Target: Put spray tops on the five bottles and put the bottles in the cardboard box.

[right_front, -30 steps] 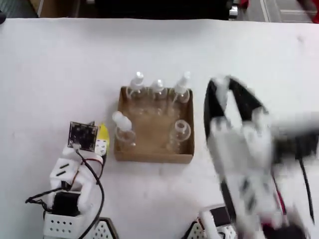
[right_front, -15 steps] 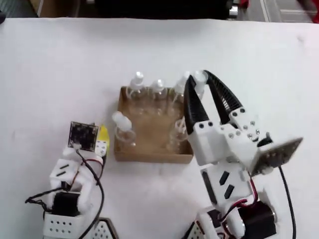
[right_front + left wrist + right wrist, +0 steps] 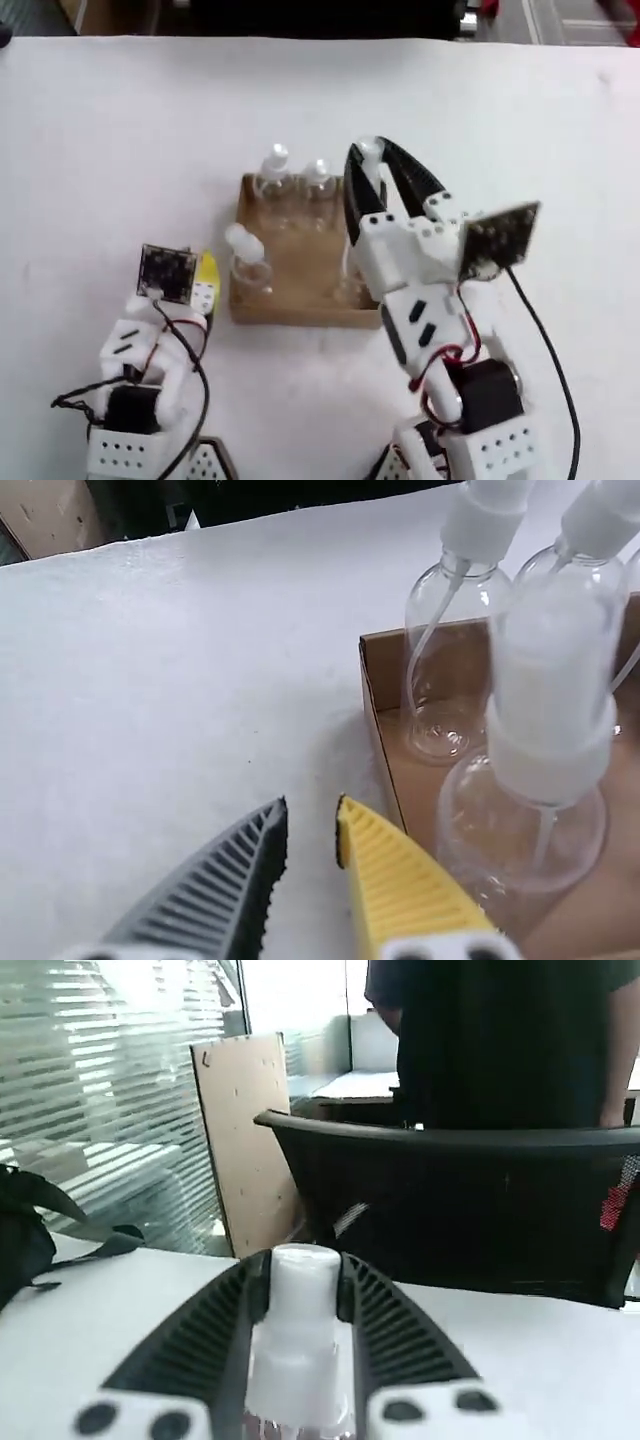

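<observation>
The cardboard box (image 3: 300, 316) sits mid-table with several clear bottles in it. Two at the back (image 3: 272, 176) (image 3: 318, 181) and one at the front left (image 3: 245, 258) wear white spray tops. A front-right bottle (image 3: 349, 285) is partly hidden by the right arm. My right gripper (image 3: 368, 153) hangs over the box's back right corner, shut on a white spray top (image 3: 300, 1330). My left gripper (image 3: 311, 815) rests low beside the box's left wall (image 3: 375, 720), its grey and yellow fingers nearly together with nothing between them.
The white table stretches bare to the left, behind and to the right of the box. Both arm bases stand at the near edge. A black chair back (image 3: 480, 1210) and a person stand beyond the table's far side.
My right arm has swung left from beside the box to over its back right corner, carrying the white spray top. The left arm has kept still.
</observation>
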